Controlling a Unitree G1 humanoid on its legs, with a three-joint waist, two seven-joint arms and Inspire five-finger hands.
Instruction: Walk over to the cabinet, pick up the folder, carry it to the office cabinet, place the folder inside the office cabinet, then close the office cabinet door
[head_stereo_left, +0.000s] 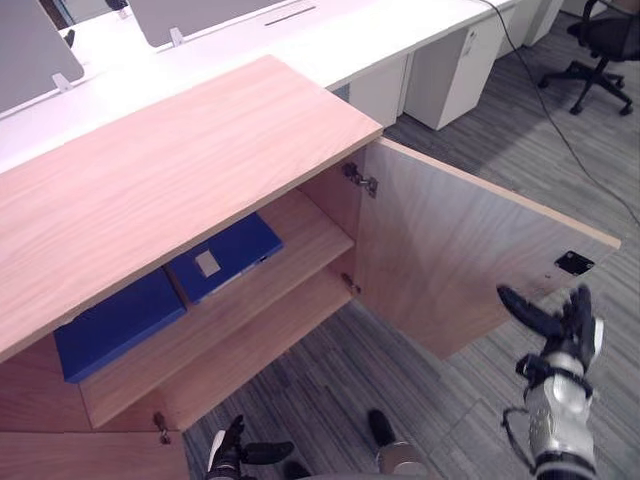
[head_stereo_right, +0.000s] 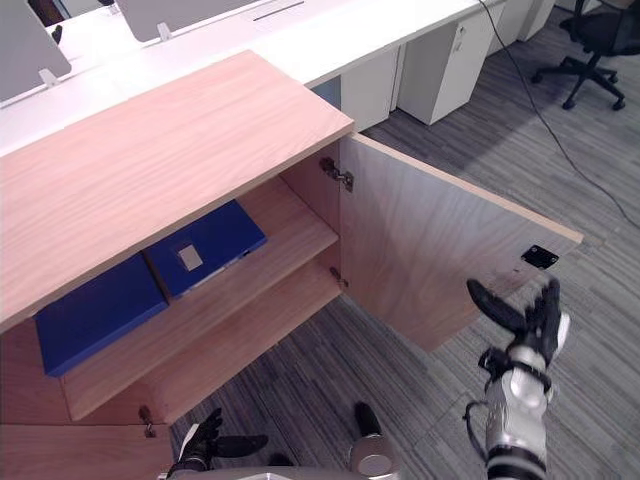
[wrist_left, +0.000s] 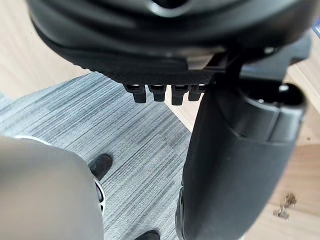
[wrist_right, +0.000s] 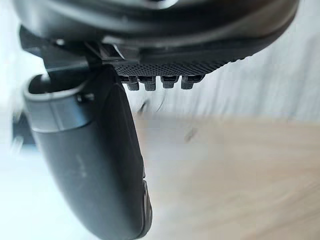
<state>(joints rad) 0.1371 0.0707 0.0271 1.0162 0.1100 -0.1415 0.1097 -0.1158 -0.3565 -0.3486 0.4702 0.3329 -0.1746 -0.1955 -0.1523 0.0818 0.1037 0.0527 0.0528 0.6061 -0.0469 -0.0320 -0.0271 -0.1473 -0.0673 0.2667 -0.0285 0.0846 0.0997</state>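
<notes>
While L hand (head_stereo_left: 232, 452) hangs low, R hand (head_stereo_left: 572, 335) fingers (head_stereo_left: 581, 305) spread, empty.

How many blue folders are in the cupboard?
2. The plain folder lies on the upper shelf's left; the labelled folder lies right beside it. Others may hide deeper under the cabinet top.

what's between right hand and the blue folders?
The open cabinet door, in both eye views: right hand at its free edge, blue folders on the shelf.
</notes>
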